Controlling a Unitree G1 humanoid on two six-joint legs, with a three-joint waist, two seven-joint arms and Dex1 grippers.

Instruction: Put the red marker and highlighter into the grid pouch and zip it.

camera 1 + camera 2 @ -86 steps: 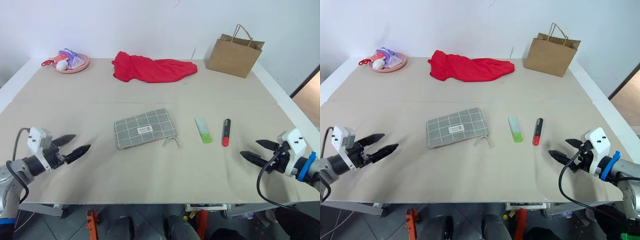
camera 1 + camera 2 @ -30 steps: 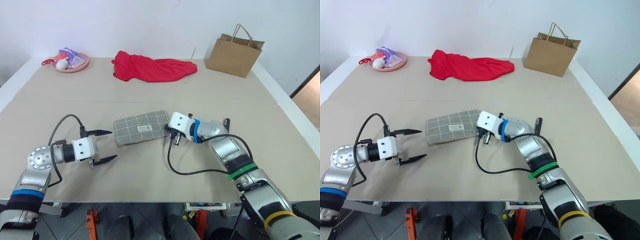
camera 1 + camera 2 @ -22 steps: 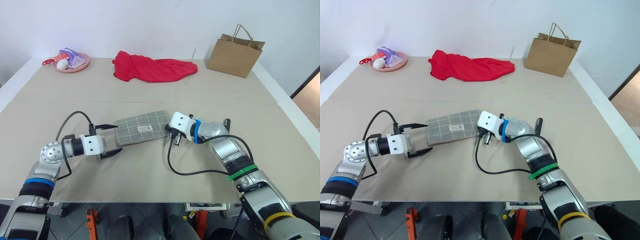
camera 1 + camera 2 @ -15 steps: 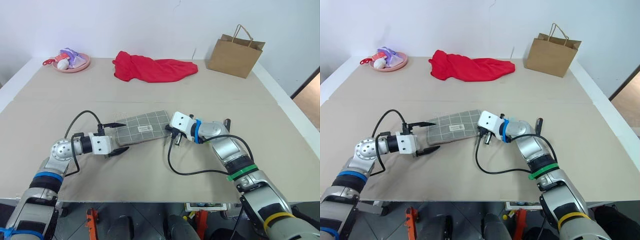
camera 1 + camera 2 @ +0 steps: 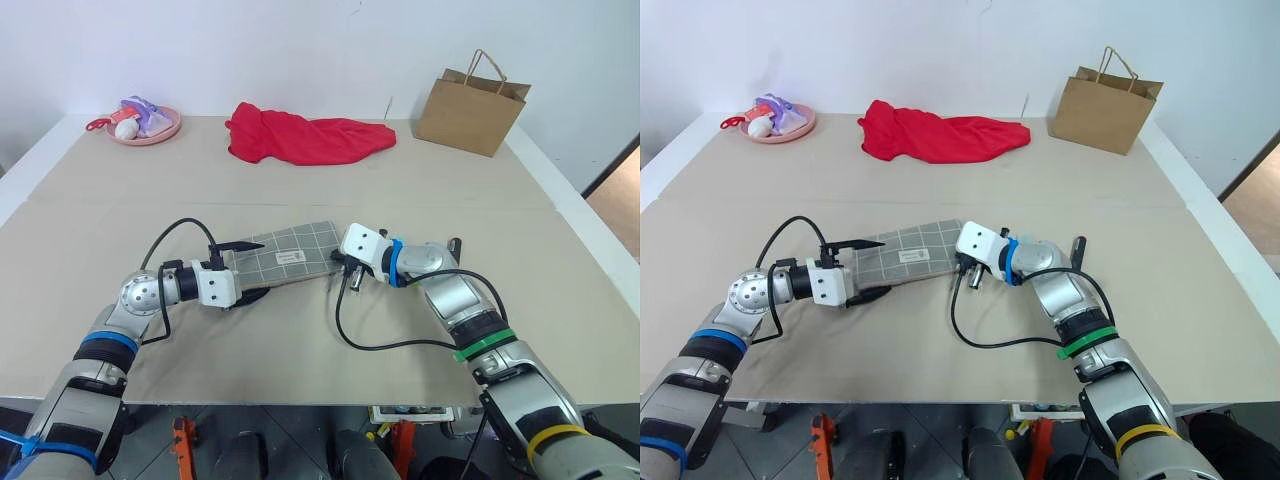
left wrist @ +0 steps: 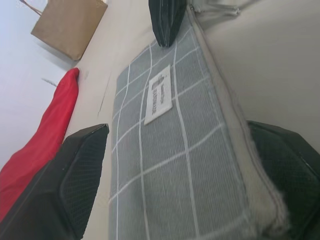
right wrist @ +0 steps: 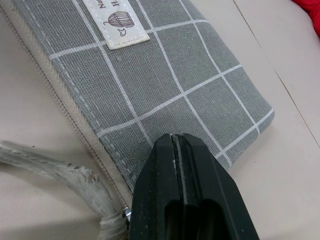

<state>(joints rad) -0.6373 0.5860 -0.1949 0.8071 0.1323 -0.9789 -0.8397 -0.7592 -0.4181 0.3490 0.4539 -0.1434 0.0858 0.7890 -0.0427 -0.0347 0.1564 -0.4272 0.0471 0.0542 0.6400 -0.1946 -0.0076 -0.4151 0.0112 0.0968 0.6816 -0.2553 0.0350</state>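
I see the flat grey fabric grid pouch (image 5: 285, 260) mid-counter (image 5: 330, 180), long axis across me. Left hand (image 5: 243, 270) wide open, straddling its left end. Right hand (image 7: 182, 200) fingers together over its zipper-cord end; probably holding nothing, hard to tell.

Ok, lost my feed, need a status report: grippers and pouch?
Left gripper open, straddling grid pouch end. Right gripper shut at zipper-pull end. Zip closed. Nothing in the way.
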